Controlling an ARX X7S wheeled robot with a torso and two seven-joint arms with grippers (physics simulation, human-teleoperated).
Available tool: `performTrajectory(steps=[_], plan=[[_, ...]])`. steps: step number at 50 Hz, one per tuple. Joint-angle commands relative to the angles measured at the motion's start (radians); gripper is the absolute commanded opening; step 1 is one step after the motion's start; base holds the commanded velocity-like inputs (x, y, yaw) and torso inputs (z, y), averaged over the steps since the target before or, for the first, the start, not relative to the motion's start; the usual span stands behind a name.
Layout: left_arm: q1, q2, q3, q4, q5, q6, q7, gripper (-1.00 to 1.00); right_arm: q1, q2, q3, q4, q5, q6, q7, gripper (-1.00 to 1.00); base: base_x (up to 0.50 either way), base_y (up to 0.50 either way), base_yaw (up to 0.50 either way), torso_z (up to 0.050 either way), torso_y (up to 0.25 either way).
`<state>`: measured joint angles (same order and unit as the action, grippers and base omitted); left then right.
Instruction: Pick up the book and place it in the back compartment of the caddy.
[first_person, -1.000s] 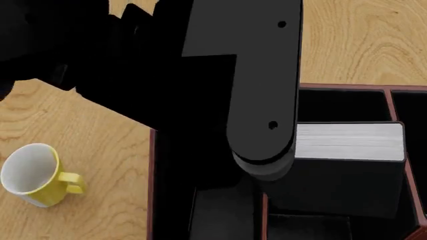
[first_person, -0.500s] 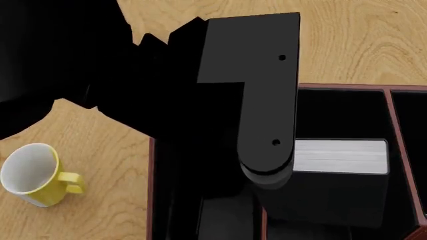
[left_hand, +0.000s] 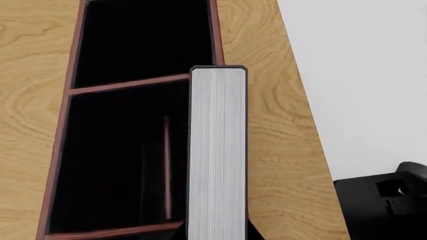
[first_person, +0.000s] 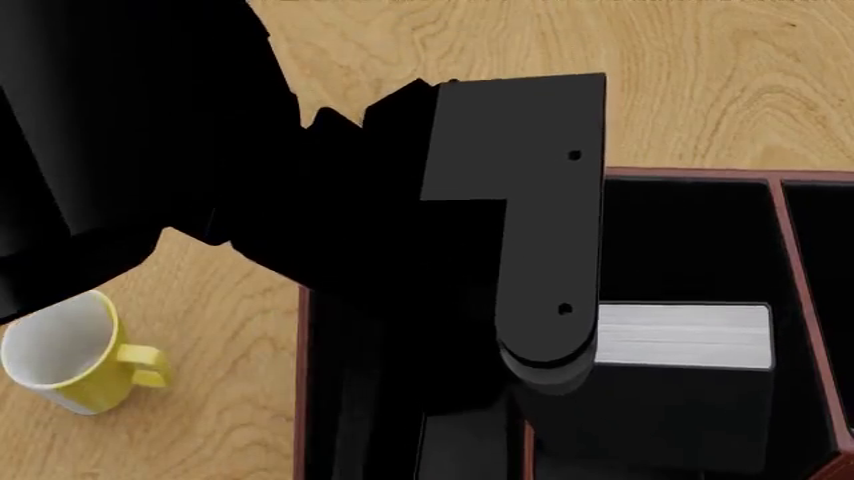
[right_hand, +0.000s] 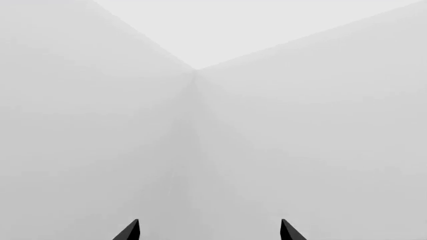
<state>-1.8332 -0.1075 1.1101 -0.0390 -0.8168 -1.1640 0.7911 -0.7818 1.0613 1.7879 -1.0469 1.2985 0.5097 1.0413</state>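
Observation:
The book (left_hand: 217, 150), black-covered with white page edges, stands upright between the jaws of my left gripper (left_hand: 217, 234), which is shut on it. In the head view its page edge (first_person: 681, 335) shows just right of my left arm (first_person: 534, 220), low inside the reddish-brown caddy (first_person: 694, 173). The left wrist view shows the caddy's rim (left_hand: 63, 150) and a crossbar (left_hand: 127, 84) between two black-lined pockets under the book. I cannot tell which pocket is the back compartment. My right gripper (right_hand: 210, 232) is open, facing a blank wall.
A yellow-and-white mug (first_person: 60, 350) stands on the wooden table (first_person: 200, 330) left of the caddy. A red divider (first_person: 790, 280) separates the book's column from another section at the right. The table's edge and a black robot part (left_hand: 387, 200) show in the left wrist view.
The left arm and the book have sunk lower into the caddy in the head view. The mug has stayed put.

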Motion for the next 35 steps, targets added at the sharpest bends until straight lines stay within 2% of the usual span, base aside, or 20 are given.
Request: performTrajectory(steps=[1,35], plan=[[0.017,0.009,-0.007,-0.015,-0.006,0.021,-0.024,-1.0,0.0,-0.007,-0.01,0.0,-0.009,-0.006,-0.006,1.0,0.0,0.0,0.0,0.0,0.0],[0.111,0.025,0.044,-0.068,0.027,0.112,-0.057,-1.0,0.0,-0.047,-0.051,0.0,-0.049,-0.039,-0.031,1.0,0.0,0.0,0.0,0.0,0.001]])
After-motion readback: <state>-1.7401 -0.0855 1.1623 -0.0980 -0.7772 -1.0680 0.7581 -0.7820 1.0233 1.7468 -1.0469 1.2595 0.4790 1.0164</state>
